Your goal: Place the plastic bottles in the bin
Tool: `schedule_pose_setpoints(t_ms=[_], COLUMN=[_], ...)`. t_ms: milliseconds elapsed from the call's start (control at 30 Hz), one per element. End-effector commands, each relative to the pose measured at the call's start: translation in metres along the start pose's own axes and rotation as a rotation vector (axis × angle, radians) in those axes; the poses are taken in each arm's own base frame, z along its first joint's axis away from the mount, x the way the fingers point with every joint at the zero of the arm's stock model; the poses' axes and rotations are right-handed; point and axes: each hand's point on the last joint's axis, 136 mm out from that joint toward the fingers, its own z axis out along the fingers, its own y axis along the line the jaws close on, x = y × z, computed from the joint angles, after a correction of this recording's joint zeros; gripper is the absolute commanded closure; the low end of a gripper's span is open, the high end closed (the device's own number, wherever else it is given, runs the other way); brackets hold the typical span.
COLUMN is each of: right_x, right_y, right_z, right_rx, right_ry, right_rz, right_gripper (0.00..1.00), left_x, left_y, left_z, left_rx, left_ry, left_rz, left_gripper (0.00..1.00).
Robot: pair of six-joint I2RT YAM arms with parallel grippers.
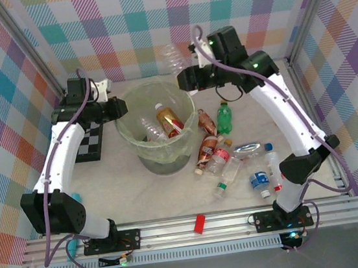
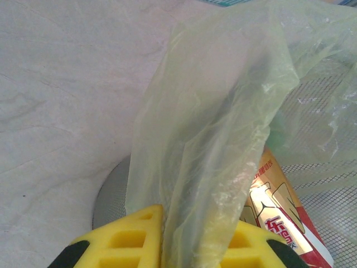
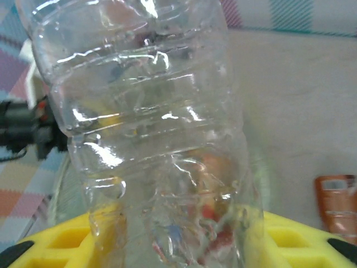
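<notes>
Pale-green bin (image 1: 143,153) upright; two bottles (image 1: 168,119) inside, maybe more. Clear bottle (image 1: 173,57) over bin's far rim. Other bottles (image 1: 234,160) strewn right of bin.

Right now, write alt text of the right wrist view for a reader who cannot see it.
A clear, ribbed plastic bottle, crumpled near its base, is clamped between the right gripper's yellow fingers. Behind it lie the pale table and, at far right, a brown bottle.

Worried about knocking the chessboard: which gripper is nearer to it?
Left. The left gripper sits at the bin rim, just beside the chessboard; the right gripper is across the bin.
</notes>
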Motion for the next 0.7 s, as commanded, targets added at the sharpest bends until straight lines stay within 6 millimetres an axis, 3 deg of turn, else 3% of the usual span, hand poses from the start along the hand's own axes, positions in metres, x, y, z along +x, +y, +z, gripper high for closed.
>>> schedule_pose_setpoints(t_ms=[0, 133, 300, 533, 667], right_x=[0.016, 0.038, 0.063, 0.103, 0.118], right_y=[0.028, 0.045, 0.048, 0.041, 0.035], right_z=[0.014, 0.044, 0.077, 0.102, 0.109], right_rx=[-0.066, -0.066, -0.021, 0.042, 0.056], right_ry=[0.071, 0.156, 0.231, 0.329, 0.357], right_rz=[-0.061, -0.097, -0.121, -0.107, -0.099], right_gripper=[0.52, 0.51, 0.51, 0.47, 0.38], left_x=[0.003, -0.001, -0.006, -0.006, -0.006], left_y=[-0.014, -0.017, -0.02, -0.019, -0.019], left_z=[0.0, 0.001, 0.005, 0.008, 0.008], left_rx=[0.038, 0.043, 0.052, 0.053, 0.055], left_ry=[0.036, 0.03, 0.026, 0.025, 0.022], left_rz=[-0.016, -0.013, -0.008, 0.001, 0.002], left_gripper=[0.83, 0.84, 0.84, 0.84, 0.84])
